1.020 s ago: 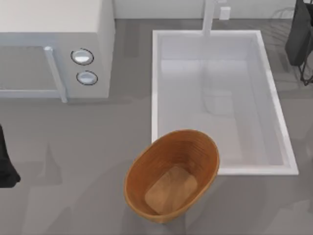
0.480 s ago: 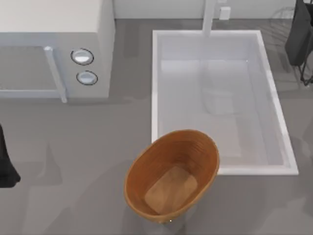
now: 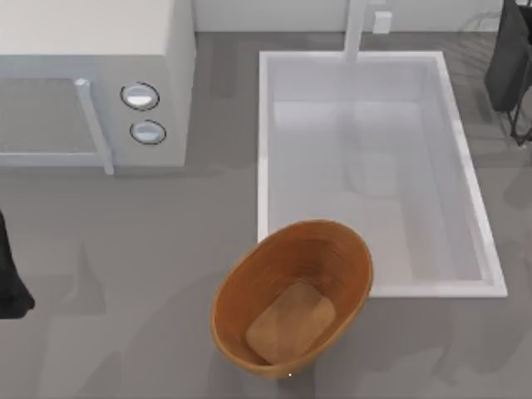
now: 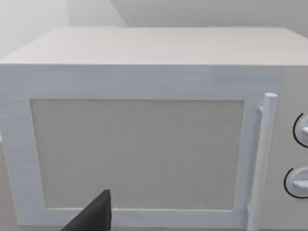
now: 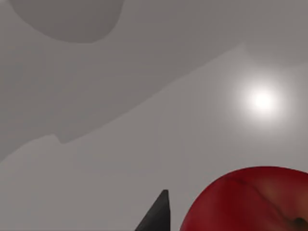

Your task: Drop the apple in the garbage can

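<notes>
Step in hand looks like the approach to the apple (image 5: 250,202); no grasp yet, by my read. The apple lies on the grey worktop (image 5: 144,120), seen close in the right wrist view, just beside one dark fingertip of the right jaws; can't tell if those are open or closed. Right arm (image 3: 511,66) is out of the top view. Can (image 3: 293,298) sits empty at the sink's near-left corner, rim overlapping it. Next: centre the jaws on the apple, grip, lift, carry over the can. Left arm (image 3: 10,278) parked at left edge facing the microwave (image 4: 144,130); its jaws' state can't be told.
</notes>
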Motion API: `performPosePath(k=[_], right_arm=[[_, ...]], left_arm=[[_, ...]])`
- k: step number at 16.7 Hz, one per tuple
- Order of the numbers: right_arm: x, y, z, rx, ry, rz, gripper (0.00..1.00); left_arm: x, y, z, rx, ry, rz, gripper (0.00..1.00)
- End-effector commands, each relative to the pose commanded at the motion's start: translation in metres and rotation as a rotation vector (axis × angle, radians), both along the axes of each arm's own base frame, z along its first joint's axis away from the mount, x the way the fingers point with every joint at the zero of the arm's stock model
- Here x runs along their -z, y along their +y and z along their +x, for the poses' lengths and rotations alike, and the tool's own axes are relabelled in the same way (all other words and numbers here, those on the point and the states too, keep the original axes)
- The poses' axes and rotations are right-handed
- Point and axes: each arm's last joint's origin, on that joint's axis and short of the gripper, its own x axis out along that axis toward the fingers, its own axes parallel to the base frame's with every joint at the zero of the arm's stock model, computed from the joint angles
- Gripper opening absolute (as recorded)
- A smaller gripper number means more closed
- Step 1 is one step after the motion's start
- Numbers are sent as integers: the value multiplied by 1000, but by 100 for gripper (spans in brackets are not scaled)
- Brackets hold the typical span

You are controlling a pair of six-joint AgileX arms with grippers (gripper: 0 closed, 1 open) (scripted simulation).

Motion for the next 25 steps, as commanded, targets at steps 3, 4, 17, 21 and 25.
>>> performPosePath(k=[3,4,17,21,25], right_arm=[[-28,2,-7,1,0,0,0],[-33,2,-8,2,-2,0,0],[-28,87,11,107,-67,131,0],[-19,152,6,315,-32,277,0],[-9,205,-10,569,84,412,0]], left_arm=[[0,0,0,0,0,0,100],[0,0,0,0,0,0,100],[0,0,0,0,0,0,100],[0,0,0,0,0,0,100],[0,0,0,0,0,0,100]])
